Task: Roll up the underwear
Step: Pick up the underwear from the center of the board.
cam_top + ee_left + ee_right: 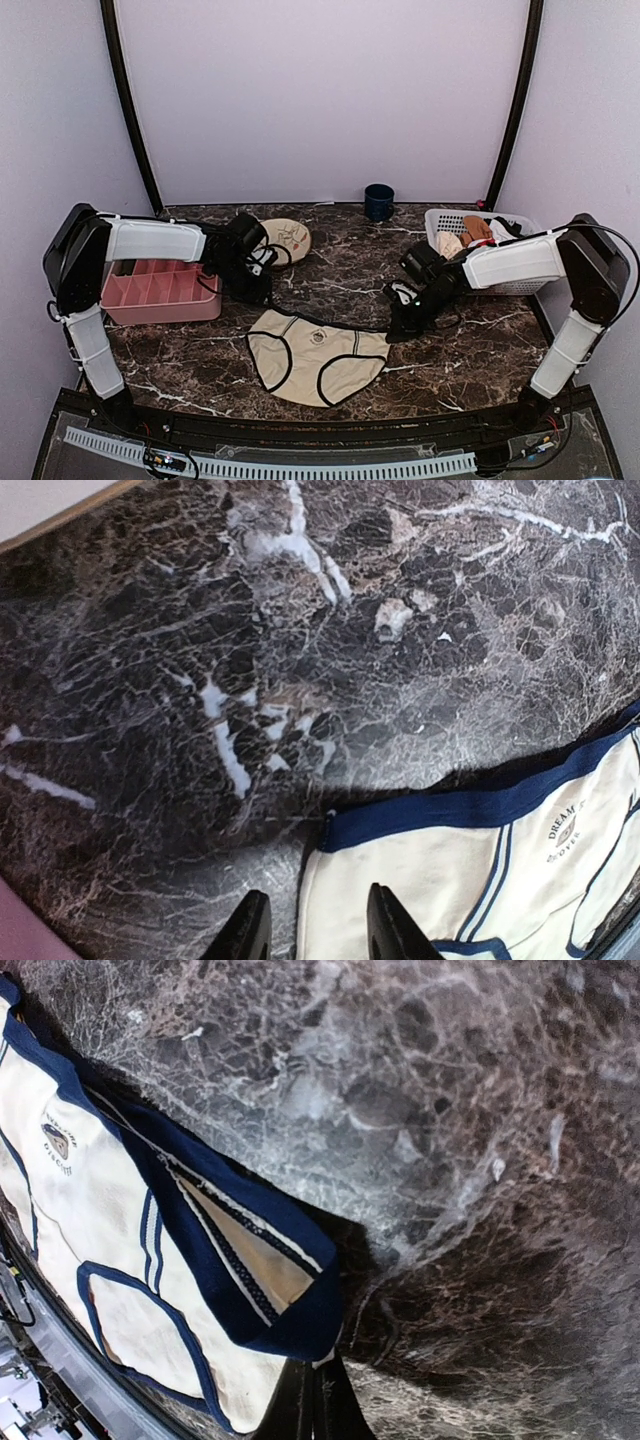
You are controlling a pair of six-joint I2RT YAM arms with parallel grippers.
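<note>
The underwear point(318, 358) lies flat on the dark marble table, cream with dark trim, waistband toward the back. My left gripper point(262, 295) is at its back left corner. In the left wrist view the left gripper point(315, 930) stands open, one finger over the underwear point(450, 870) and the other over bare table. My right gripper point(395, 330) is at the waistband's right end. In the right wrist view the right gripper point(322, 1380) is shut, pinching the raised corner of the underwear point(100, 1220).
A pink compartment tray point(160, 290) sits at the left under the left arm. A round patterned plate point(285, 238) and a dark blue cup point(378, 201) stand at the back. A white basket point(510, 285) with clothes is at the right.
</note>
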